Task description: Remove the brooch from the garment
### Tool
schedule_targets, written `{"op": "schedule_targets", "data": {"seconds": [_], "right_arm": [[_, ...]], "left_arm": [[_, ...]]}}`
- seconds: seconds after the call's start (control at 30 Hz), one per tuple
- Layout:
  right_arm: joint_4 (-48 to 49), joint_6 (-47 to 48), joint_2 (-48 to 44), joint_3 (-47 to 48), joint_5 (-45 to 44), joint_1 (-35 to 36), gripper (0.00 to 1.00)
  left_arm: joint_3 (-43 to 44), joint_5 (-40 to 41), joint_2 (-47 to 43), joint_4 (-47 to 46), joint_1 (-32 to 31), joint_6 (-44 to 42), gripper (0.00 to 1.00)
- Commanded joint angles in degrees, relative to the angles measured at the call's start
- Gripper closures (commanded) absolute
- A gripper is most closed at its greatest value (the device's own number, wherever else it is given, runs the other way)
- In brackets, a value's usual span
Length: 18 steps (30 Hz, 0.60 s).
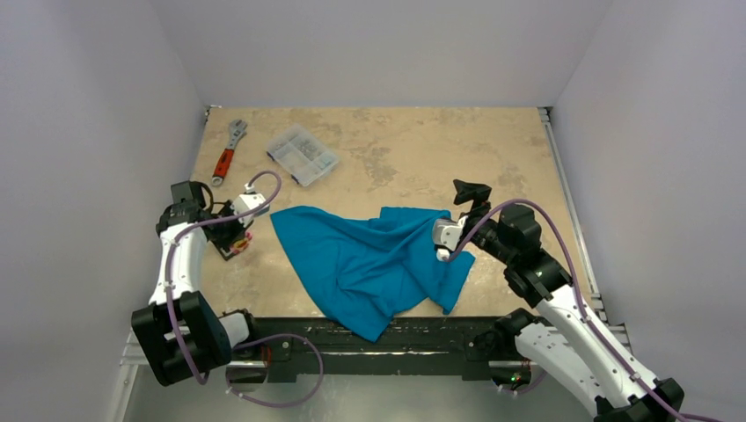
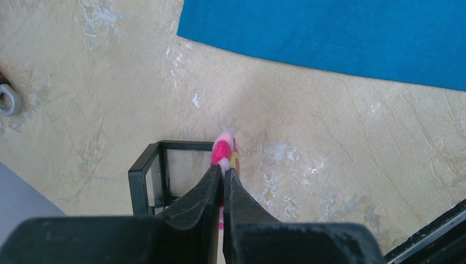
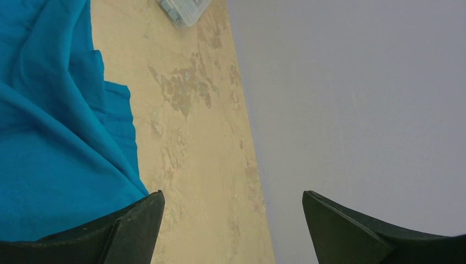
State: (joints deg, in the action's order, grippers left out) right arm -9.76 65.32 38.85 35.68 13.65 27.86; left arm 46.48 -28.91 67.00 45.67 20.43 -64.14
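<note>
The brooch point(image 2: 222, 149), pink-red with a bit of yellow, is pinched between the tips of my left gripper point(image 2: 224, 171). I hold it just over the table beside a small black square frame point(image 2: 144, 170). In the top view the left gripper point(image 1: 236, 237) and brooch point(image 1: 242, 239) are left of the garment point(image 1: 378, 264), apart from it. The teal-blue T-shirt lies crumpled in the middle of the table and shows along the top of the left wrist view point(image 2: 329, 33). My right gripper point(image 1: 471, 192) is open and empty at the shirt's right edge point(image 3: 49, 137), its fingers point(image 3: 137, 220) spread wide.
A red-handled wrench point(image 1: 227, 151) and a clear plastic parts box point(image 1: 302, 155) lie at the back left; the box also shows in the right wrist view point(image 3: 184, 10). The black square frame point(image 1: 229, 252) sits under the left gripper. Grey walls close the table on three sides.
</note>
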Motion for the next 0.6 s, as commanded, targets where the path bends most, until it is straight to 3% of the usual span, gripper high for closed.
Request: {"op": "schedule_targets", "data": {"seconds": [0.0,0.57], "right_arm": [[-0.4,-1.0,-1.0,2.7,-1.3,0.2,0.01],[-2.3,-0.8,0.0,4.0,-1.5,0.2,0.01]], "left_arm": [[-0.3,-0.8,0.7,-1.3,1.3,-1.9,1.0],[-0.7,-0.5,3.9,-3.7,4.6,-3.0,0.98]]}}
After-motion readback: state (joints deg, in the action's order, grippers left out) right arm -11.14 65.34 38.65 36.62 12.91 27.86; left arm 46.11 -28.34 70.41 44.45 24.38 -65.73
